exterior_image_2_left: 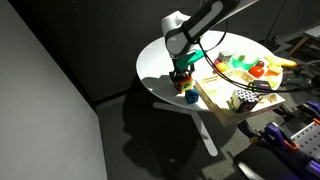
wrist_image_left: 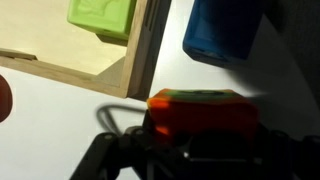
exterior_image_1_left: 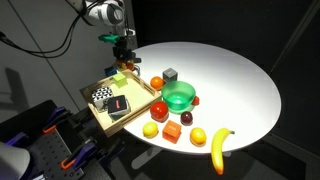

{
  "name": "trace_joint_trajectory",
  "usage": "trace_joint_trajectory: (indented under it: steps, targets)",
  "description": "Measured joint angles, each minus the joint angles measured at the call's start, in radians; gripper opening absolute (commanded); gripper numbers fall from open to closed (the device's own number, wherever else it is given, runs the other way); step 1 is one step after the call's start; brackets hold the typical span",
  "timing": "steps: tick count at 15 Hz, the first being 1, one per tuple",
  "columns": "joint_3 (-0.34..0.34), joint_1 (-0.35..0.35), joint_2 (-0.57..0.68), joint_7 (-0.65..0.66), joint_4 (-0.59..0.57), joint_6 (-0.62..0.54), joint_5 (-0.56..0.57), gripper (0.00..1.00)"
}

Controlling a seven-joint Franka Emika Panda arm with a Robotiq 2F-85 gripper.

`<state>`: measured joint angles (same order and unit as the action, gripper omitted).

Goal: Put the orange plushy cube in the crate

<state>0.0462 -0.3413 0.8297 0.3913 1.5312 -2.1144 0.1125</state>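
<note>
The orange plushy cube (wrist_image_left: 200,108) sits between my gripper's dark fingers in the wrist view. The gripper (wrist_image_left: 195,135) is closing on it. In both exterior views the gripper (exterior_image_1_left: 124,55) (exterior_image_2_left: 181,72) hangs at the table's edge, just outside the crate's corner, its open fingers around the cube (exterior_image_2_left: 181,77). The crate (exterior_image_1_left: 100,118) (exterior_image_2_left: 215,96) is a shallow light-wood tray. Its wall (wrist_image_left: 140,60) runs just left of the cube in the wrist view. A green block (wrist_image_left: 102,18) lies inside the crate.
A blue block (wrist_image_left: 222,30) (exterior_image_2_left: 190,97) lies on the table close to the gripper. The crate also holds a checkered object (exterior_image_1_left: 102,96) and a dark object (exterior_image_1_left: 119,106). Beyond are a green bowl (exterior_image_1_left: 180,96), an orange fruit (exterior_image_1_left: 157,82), a grey cube (exterior_image_1_left: 171,74), a red-orange cube (exterior_image_1_left: 172,132) and a banana (exterior_image_1_left: 220,148).
</note>
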Motion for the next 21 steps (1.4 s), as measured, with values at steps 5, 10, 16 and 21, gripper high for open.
trace_joint_trajectory:
  steps: [5,10,16,21]
  targets:
    - [0.000,-0.003,-0.011,-0.005,0.000,0.002,0.000,0.38]
    - [-0.001,-0.005,-0.051,-0.006,0.006,0.050,0.003,0.27]
    - [-0.010,-0.005,-0.144,-0.006,0.056,0.130,0.025,0.22]
    - [-0.021,0.000,-0.233,-0.006,0.153,0.147,0.049,0.22]
